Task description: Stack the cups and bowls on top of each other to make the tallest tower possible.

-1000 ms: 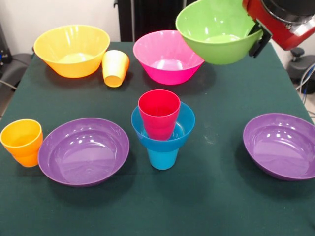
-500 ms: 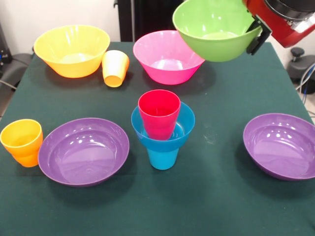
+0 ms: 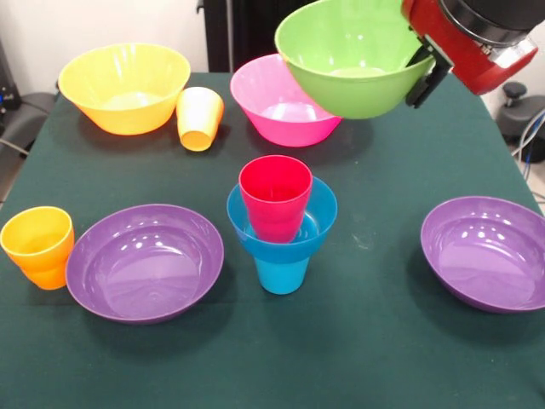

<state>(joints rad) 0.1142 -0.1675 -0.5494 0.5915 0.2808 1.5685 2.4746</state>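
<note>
My gripper (image 3: 423, 72) is shut on the right rim of the lime green bowl (image 3: 349, 81) and holds it in the air above the pink bowl (image 3: 264, 106), up and to the right of the stack. The stack stands at mid-table: a blue cup (image 3: 282, 274), the small blue bowl (image 3: 319, 226) on it, and a red cup (image 3: 275, 194) upright in that bowl. The yellow cup (image 3: 199, 118) sits beside the large orange-yellow bowl (image 3: 123, 85). The orange cup (image 3: 38, 247) stands at the left edge.
Two shallow purple bowls flank the stack, one on the left (image 3: 145, 260) and one on the right (image 3: 487, 251) close to the table's edge. The dark green table (image 3: 375, 341) ends just beyond the back bowls.
My gripper has carried the lime green bowl to the left and slightly down, towards the stack. Nothing on the table has moved.
</note>
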